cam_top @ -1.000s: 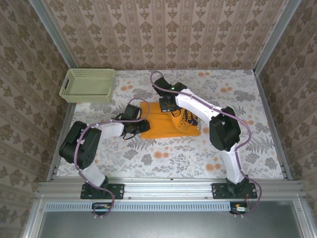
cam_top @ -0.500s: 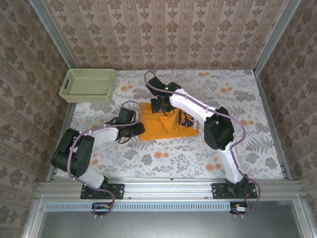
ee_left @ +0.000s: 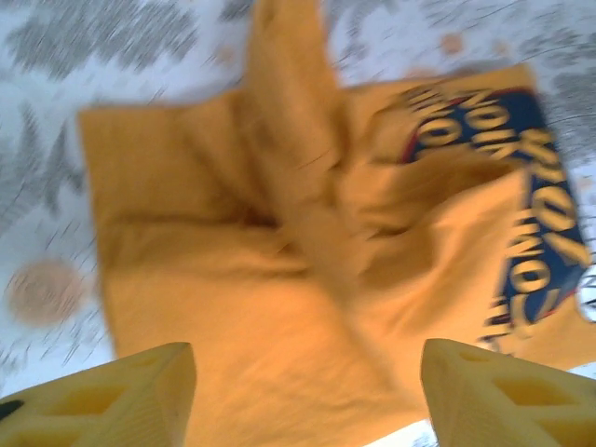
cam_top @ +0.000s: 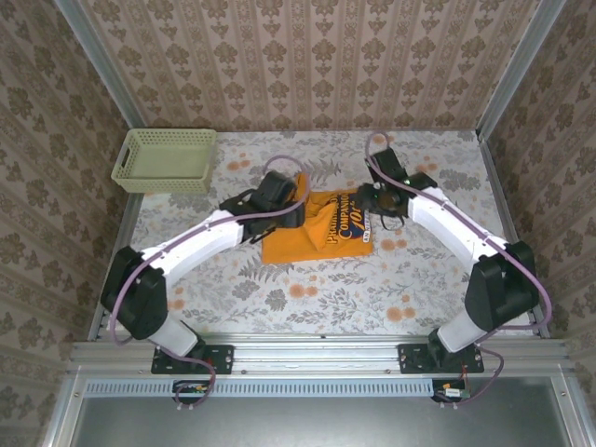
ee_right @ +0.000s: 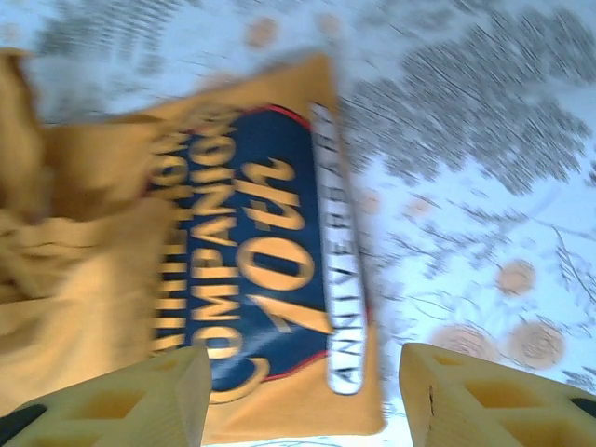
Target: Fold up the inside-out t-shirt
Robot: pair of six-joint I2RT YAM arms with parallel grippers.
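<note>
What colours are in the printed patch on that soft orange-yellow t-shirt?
The printed patch is dark blue, with orange lettering and a white strip; clearest in the right wrist view.

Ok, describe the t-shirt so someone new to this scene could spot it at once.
On the floral-patterned table, look near the middle, right of the pale green mesh basket in the far-left corner. The t-shirt is the crumpled orange-yellow cloth lying there. Unlike the rigid basket, it is soft fabric, with a dark blue printed patch on its right part.
</note>
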